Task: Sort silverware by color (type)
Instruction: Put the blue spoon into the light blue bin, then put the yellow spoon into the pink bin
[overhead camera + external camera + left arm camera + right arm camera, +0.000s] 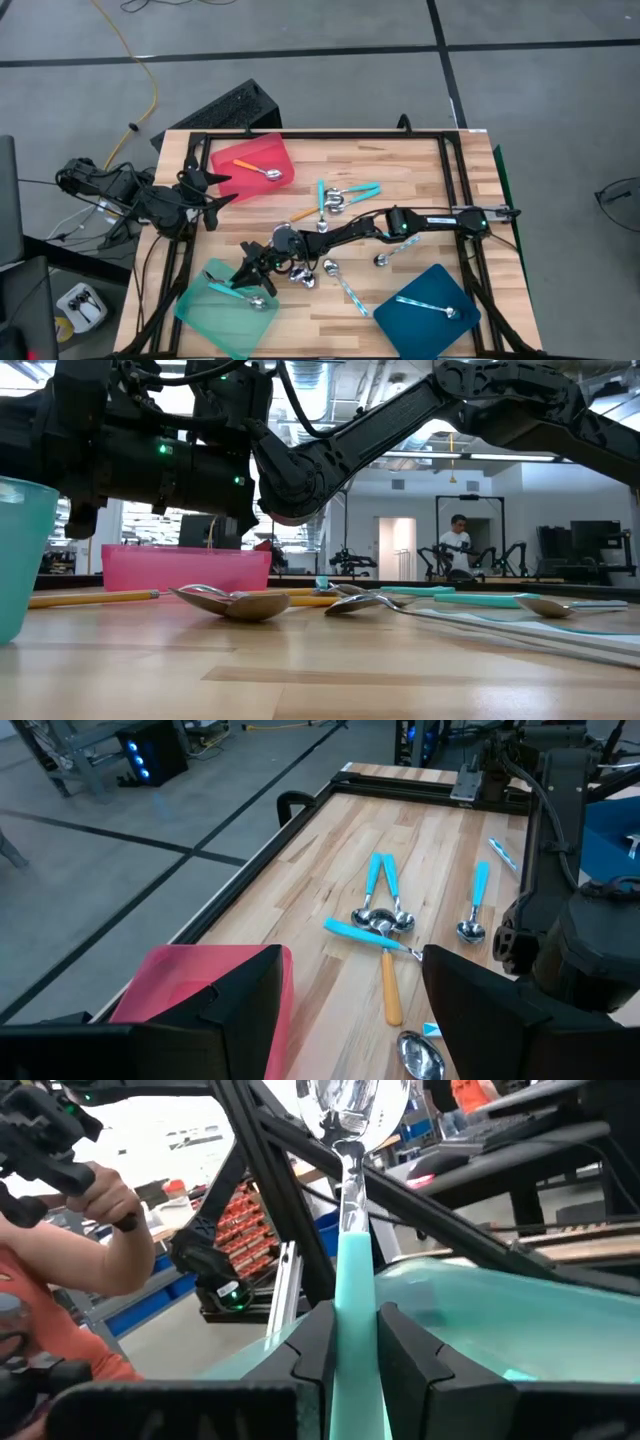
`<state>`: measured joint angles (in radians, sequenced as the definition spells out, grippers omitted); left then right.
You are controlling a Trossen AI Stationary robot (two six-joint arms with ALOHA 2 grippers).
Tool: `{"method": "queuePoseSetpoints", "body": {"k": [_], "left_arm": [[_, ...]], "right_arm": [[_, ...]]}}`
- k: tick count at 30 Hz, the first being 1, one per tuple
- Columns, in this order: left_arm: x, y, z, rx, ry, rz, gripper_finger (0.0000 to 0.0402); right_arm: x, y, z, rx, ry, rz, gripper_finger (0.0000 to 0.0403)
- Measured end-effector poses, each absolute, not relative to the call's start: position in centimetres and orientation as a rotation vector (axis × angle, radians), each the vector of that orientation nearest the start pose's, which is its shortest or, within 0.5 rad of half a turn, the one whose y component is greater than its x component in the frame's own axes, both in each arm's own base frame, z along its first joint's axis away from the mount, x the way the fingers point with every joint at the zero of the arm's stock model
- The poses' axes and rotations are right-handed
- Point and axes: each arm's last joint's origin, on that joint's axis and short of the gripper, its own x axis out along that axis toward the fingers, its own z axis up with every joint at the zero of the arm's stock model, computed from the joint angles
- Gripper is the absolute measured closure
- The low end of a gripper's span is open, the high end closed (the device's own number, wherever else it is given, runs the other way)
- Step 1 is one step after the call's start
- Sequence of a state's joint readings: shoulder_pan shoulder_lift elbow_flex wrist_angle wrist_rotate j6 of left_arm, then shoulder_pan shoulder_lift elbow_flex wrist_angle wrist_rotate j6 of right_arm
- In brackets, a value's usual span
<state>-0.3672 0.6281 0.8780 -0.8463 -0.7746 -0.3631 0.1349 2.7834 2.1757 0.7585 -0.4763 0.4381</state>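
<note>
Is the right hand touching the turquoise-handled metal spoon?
Touching: the right wrist view shows the right hand shut on the turquoise-handled metal spoon, both fingers pressing its handle.

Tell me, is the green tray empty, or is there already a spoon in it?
Not empty. The high view shows a turquoise spoon lying in the mint-green tray; the right gripper holds another above it.

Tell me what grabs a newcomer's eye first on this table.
The right pincer, reaching across to the mint-green tray at the table's front left, is shut on a turquoise-handled spoon. A cluster of loose spoons lies mid-table, and the red tray and dark-blue tray each hold one spoon.
</note>
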Motion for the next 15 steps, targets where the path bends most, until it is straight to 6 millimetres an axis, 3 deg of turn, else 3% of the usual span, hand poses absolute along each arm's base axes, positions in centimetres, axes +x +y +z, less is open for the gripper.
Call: {"method": "queuePoseSetpoints", "body": {"k": [5, 15], "left_arm": [[10.26, -1.78, 32.77, -0.026, 0.424, 0.478, 0.0175], [10.26, -1.78, 32.76, -0.026, 0.424, 0.478, 0.0175]], "right_arm": [[58.83, 9.21, 11.80, 0.402, -0.001, 0.621, 0.0297], [58.86, 9.15, 11.76, 0.405, -0.001, 0.604, 0.0289]]}}
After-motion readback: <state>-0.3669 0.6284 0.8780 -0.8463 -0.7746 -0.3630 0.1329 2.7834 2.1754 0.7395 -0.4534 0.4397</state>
